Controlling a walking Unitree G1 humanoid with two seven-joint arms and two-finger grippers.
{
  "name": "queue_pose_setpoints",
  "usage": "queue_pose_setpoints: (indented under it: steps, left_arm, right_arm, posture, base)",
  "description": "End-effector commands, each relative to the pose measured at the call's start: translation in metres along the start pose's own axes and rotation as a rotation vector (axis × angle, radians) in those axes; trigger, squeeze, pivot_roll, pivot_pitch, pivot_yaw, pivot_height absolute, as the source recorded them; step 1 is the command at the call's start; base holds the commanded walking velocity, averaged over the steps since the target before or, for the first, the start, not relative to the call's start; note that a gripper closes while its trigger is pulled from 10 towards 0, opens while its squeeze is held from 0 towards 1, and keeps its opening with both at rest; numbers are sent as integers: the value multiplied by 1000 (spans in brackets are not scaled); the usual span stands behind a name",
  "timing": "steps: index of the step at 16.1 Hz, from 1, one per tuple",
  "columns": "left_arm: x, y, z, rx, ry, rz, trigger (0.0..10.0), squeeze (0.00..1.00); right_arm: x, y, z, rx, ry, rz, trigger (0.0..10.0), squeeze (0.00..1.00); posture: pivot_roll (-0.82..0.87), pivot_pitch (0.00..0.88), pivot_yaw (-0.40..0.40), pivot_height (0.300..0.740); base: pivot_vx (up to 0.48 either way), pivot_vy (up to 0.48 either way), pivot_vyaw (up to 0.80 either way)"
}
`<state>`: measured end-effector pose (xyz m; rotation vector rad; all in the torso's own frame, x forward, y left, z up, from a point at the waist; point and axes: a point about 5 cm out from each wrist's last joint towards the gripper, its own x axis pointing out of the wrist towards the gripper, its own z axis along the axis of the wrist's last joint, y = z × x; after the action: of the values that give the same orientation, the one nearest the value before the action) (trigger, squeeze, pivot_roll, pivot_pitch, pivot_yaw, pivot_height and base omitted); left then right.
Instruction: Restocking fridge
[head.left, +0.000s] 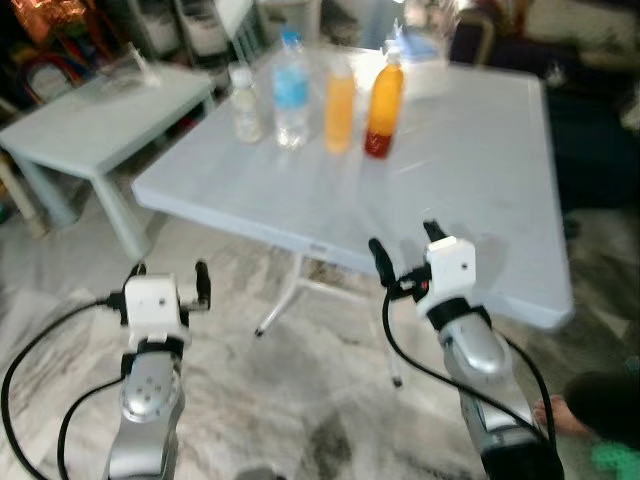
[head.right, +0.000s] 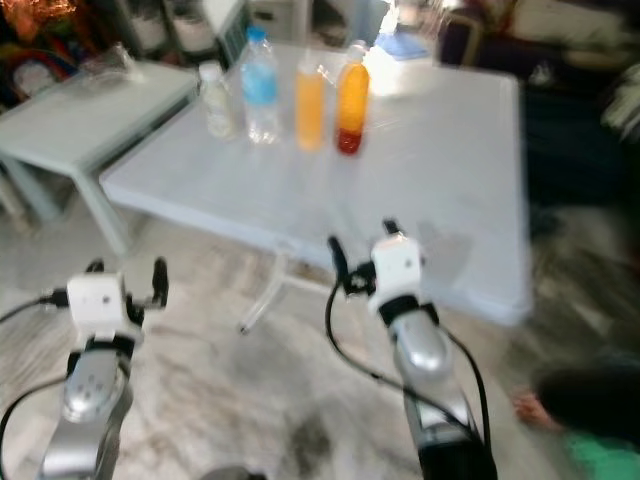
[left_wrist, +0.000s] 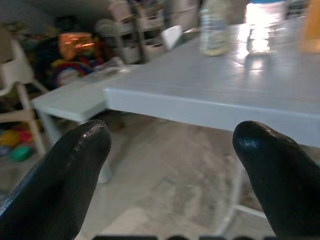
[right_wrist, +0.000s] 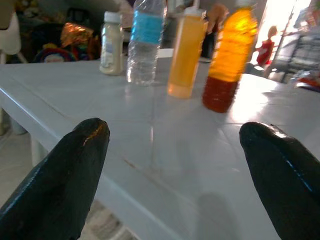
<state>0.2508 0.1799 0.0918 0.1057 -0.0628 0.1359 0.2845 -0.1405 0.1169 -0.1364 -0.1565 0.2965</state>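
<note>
1. Both grippers, right (head.left: 402, 248) and left (head.left: 168, 273), were held empty, jaws wide.
2. Four plastic drink bottles (head.left: 384, 104) were lined up on the pale worktop (head.left: 450, 190), well apart from them.
3. A closer, squared approach seemed needed.

No lettering can be read anywhere. The clear plastic water bottle with a blue label (right_wrist: 145, 40) and the small white-capped bottle of pale liquid (right_wrist: 111, 44), both standing on the pale grey surface (right_wrist: 165, 150), carry labels too blurred to make out.
</note>
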Motion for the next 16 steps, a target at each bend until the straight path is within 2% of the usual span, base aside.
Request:
queue_pose_setpoints:
  steps: [1, 3, 9, 11, 16]
  left_arm:
    - [1, -5, 3, -10, -12, -13, 10000, 0]
    - [1, -6, 2, -24, -4, -11, 10000, 0]
    - [4, -7, 4, -25, -12, -14, 10000, 0]
    - [2, -6, 4, -19, -15, -16, 10000, 0]
    - [-12, 8, 1, 6, -21, -33, 10000, 0]
  right_arm:
    - [-4, -9, 0, -11, 7, -28, 10000, 0]
    - [-3, -9, -1, -4, 9, -33, 10000, 0]
    - [-2, -9, 0, -4, 8, -39, 10000, 0]
    - [-2, -10, 0, -13, 6, -50, 10000, 0]
    - [-8, -29, 3, -59, 2, -193, 10000, 0]
  posture:
    - [-58, 45, 21, 740]
    - [-57, 45, 21, 740]
    - [-56, 57, 21, 740]
    - [-55, 63, 25, 740]
    - [-56, 75, 21, 740]
  base:
    - [454, 0, 575]
    - [429, 0, 0]
    - [368, 301, 0]
    - [0, 129, 0]
    - [0, 0, 0]
